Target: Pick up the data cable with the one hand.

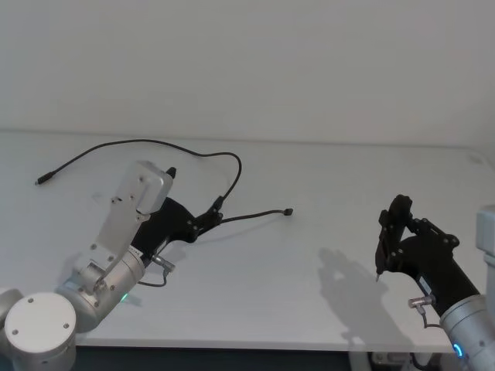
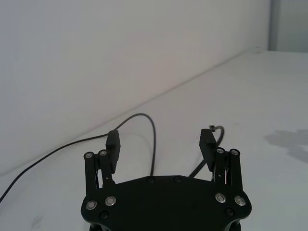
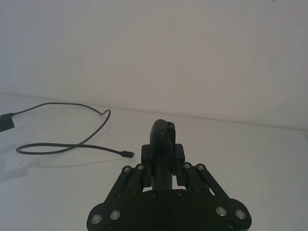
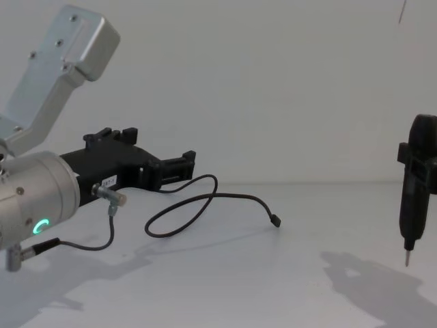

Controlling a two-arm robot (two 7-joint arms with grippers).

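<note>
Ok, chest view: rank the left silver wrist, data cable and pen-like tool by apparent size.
1. The left silver wrist, bulkiest, but nearest the camera.
2-3. The data cable and the pen-like tool in the right gripper: similar reach, cable thinner; too close to rank.

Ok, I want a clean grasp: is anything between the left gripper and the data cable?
Nothing visible. The open left gripper faces the data cable directly across bare table; the right gripper, holding a pen-like tool, sits aside.
</note>
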